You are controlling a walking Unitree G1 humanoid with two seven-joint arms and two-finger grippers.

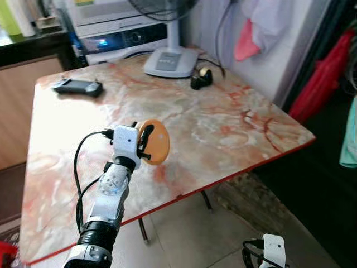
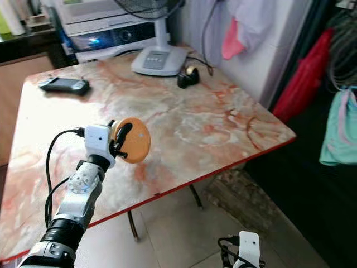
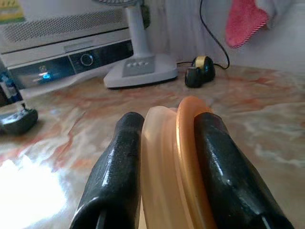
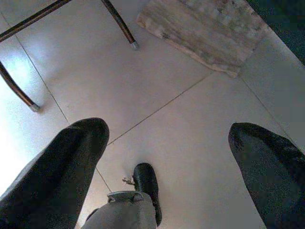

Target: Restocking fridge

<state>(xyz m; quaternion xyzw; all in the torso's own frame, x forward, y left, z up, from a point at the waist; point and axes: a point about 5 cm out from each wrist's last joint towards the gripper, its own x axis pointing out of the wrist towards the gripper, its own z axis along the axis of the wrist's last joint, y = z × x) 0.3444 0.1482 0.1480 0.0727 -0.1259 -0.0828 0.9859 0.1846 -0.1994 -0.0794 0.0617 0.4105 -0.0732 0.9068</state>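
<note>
Orange lid (image 1: 155, 142) — clamped in left end effector (image 1: 146, 143).

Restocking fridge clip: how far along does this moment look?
Early to midway. Done: the left claw is shut on an orange disc-shaped item, lifted above the marble table. In hand: that single item, carried. Left: no fridge can be made out here, so reaching it and placing the item remain. The right claw hangs open over the tiled floor, idle.

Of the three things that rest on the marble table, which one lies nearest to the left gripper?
The black handheld device, near the table's left rear corner; the fan base and the tape dispenser stand farther back. The left gripper holds an orange disc.
</note>
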